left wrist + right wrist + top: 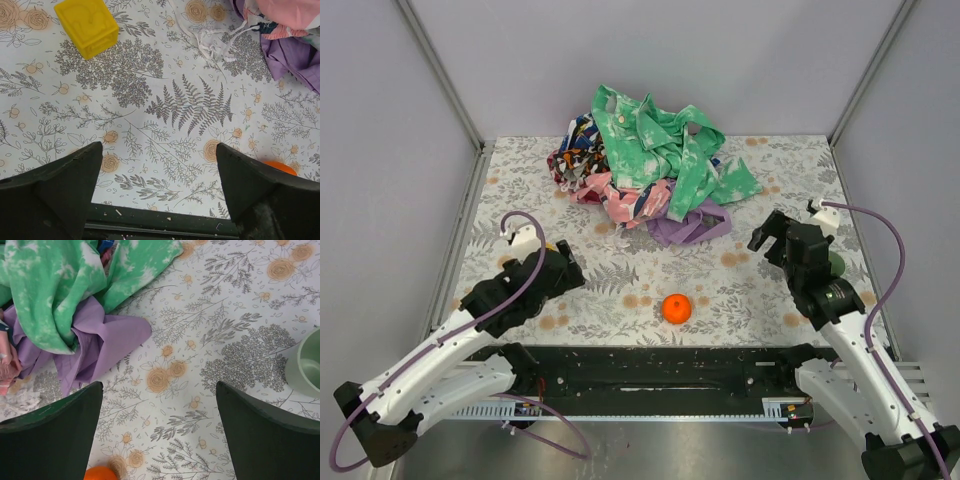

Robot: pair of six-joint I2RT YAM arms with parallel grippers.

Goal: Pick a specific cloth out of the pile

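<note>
We are judging this to be the approach step, with nothing grasped yet. The plain lavender-purple soft cloth is lying at the near right foot of the heaped pile of mixed fabrics. A fold of it is spilling onto the floral-patterned table, while the rest is pinned under the green cloth with white blotches and is touching the pink patterned cloth.

The right gripper is hovering over bare table just beside that lavender fold. Its jaws are spread wide, holding nothing and touching nothing. The left gripper is also gaping wide and empty, hanging above the table well apart from the pile, with the lavender edge showing only at the far right of its wrist view.

As we are reading it, the right arm is the better placed. The next move calls for carrying its open jaws forward and to the left over the exposed purple fold. It should then descend until the fingers straddle purple fabric only, close, and draw the cloth out toward the near right. The green layer overlapping it may drag along.

A small orange ball is sitting near the front edge, a yellow plastic block by the left arm, and a pale green cup by the right.
</note>
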